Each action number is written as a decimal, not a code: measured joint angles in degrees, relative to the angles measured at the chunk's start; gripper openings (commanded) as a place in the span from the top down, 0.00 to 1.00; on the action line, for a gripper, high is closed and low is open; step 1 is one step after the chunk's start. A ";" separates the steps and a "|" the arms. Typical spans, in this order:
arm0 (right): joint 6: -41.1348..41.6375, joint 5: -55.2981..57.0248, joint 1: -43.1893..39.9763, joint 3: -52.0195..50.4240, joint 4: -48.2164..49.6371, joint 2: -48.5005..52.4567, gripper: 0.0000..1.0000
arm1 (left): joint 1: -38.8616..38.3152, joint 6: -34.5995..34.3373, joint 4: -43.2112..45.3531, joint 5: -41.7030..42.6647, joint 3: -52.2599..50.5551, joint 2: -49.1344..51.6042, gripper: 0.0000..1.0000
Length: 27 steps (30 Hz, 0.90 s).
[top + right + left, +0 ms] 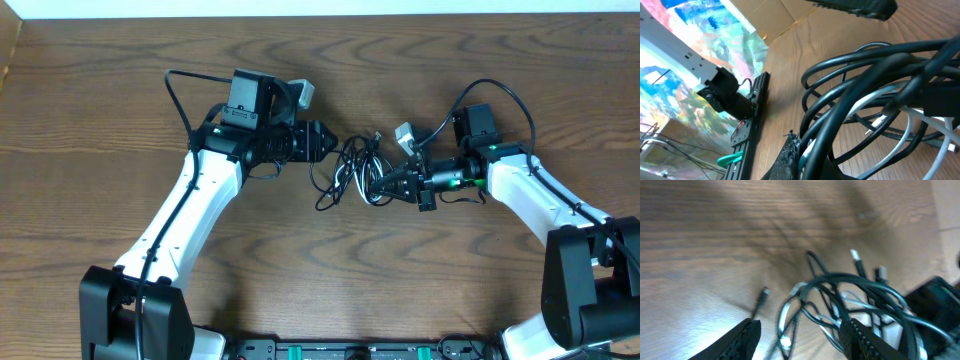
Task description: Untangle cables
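Note:
The cables hang in one knot above the table's centre: looped black cable (352, 158) wound through a thinner white cable (341, 180). My left gripper (328, 141) hovers at the knot's upper left edge. In the left wrist view it (802, 340) is open, and white cable (785, 314) and black cable (855, 280) strands run between the fingers unclamped. A small cable end hangs in the air to the left. My right gripper (388, 184) is shut on the knot's right side. The right wrist view shows black cable (865, 65) and white cable (905, 134) bunched against its finger (790, 157).
The wooden table (120, 90) stretches around the knot. A black rail (350, 350) with green clips runs along the near edge. A cardboard edge (8, 50) sits at the far left corner. Both arm bases flank the front.

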 measured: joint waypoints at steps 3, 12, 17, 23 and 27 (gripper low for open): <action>-0.61 -0.76 0.00 0.00 0.00 0.00 0.99 | 0.00 -0.11 0.61 -1.95 0.00 0.76 0.42; -1.44 -1.62 0.44 0.00 0.00 0.00 0.99 | -0.44 2.01 4.07 3.37 0.00 7.72 0.41; -1.44 -1.70 0.44 0.00 -0.02 0.00 0.99 | -0.98 2.75 3.34 5.35 0.00 11.10 0.42; -1.44 -1.70 0.44 0.00 -0.02 0.00 0.99 | -0.98 3.04 2.54 5.70 0.00 13.18 0.52; -1.42 -1.70 0.44 0.00 -0.04 0.00 0.99 | -1.14 3.15 2.12 4.17 0.00 13.18 0.52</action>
